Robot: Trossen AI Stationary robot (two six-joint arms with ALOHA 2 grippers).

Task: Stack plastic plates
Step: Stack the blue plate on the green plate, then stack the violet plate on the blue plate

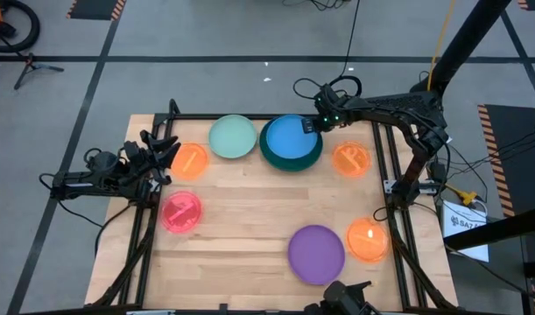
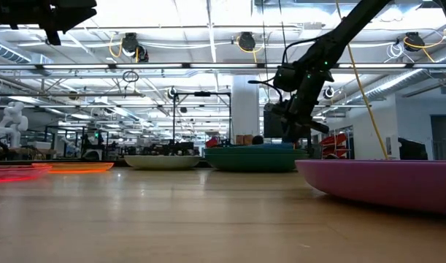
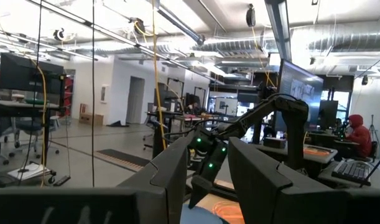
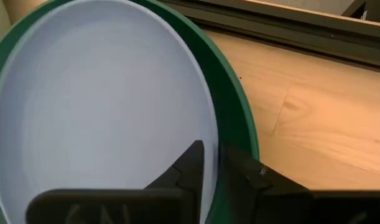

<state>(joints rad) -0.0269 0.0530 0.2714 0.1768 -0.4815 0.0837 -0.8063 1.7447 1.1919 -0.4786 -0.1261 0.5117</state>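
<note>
A blue plate (image 1: 289, 137) lies nested inside a dark green plate (image 1: 295, 164) at the table's far middle. My right gripper (image 1: 311, 128) is at their far-right rim, opening around the blue plate's rim. In the right wrist view the gripper (image 4: 213, 158) straddles the blue rim, with the green plate (image 4: 236, 118) just outside it. A mint plate (image 1: 232, 137) rests flat to the left of the pair. My left gripper (image 1: 169, 156) hovers open at the table's left edge, next to a small orange plate (image 1: 190, 161), touching nothing. My right gripper is letting go of the blue plate's rim (image 4: 209, 134) on its far-right side. One finger (image 4: 193, 163) is inside the plate and the other (image 4: 239, 169) is outside, between the blue and green rims. The fingers come from above, slanting down. The blue plate sits in the green plate.
A pink plate (image 1: 181, 212) lies near the left edge. Orange plates sit at the right (image 1: 351, 159) and near right (image 1: 368, 240). A purple plate (image 1: 317, 254) is at the near middle, large in the low view (image 2: 383, 183). Bare wood lies in the table's centre. Black frame rails run along both sides.
</note>
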